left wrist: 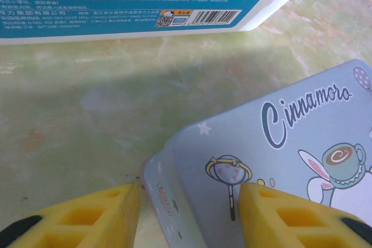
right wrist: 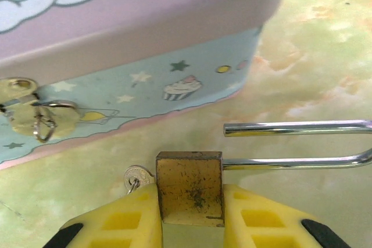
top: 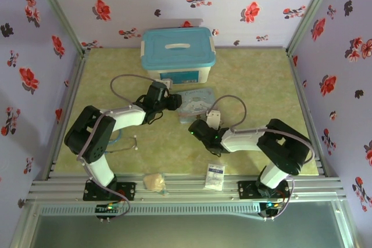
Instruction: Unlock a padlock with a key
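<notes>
Since one leg of the shackle (right wrist: 296,161) sits in the padlock (right wrist: 189,178) and its other end hangs free of the body, the lock reads as open, so I judge the unlocking done. The padlock is held up off the table (right wrist: 325,56), just beside the cartoon tin (right wrist: 145,39). The right gripper (right wrist: 189,194) has its fingers pressed on both sides of the brass body, gripping it. A small silvery head at the end opposite the shackle looks like the key (right wrist: 137,176) (seated in the lock, I think). The left gripper (left wrist: 189,201) has its fingers partly apart astride the tin's corner; can't tell if they pinch it. Left at most: pull the key.
</notes>
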You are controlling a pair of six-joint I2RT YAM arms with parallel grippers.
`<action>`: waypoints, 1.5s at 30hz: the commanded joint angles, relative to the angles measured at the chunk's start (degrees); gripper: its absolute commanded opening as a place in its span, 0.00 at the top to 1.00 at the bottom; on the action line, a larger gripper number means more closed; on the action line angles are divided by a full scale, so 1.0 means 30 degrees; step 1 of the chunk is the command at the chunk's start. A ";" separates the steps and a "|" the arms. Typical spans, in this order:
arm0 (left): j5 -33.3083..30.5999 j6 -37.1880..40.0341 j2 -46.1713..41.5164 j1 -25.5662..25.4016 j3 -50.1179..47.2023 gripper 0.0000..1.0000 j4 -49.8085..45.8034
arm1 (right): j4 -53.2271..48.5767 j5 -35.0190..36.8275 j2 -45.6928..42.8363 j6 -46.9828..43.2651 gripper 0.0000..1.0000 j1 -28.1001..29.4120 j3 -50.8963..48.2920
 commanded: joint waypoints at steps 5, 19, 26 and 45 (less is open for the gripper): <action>-0.1063 0.0101 0.0549 0.0111 -0.0357 0.52 -0.1948 | -0.4135 -0.2431 -0.1044 -0.1969 0.73 -0.0511 0.1365; -0.0842 0.0410 0.0541 0.0433 0.0605 0.51 -0.2403 | -1.4890 -0.7962 -0.0143 -0.6212 0.74 -0.2305 0.5282; -0.0346 0.0207 0.0545 0.0420 0.0763 0.51 -0.2237 | -1.4971 -0.9662 -0.0483 -0.6733 0.73 -0.3469 0.4217; -0.0314 0.0387 -0.0903 0.0462 0.1165 0.47 -0.3284 | -1.4228 -0.9932 -0.3194 -0.3017 0.47 -0.3919 0.2697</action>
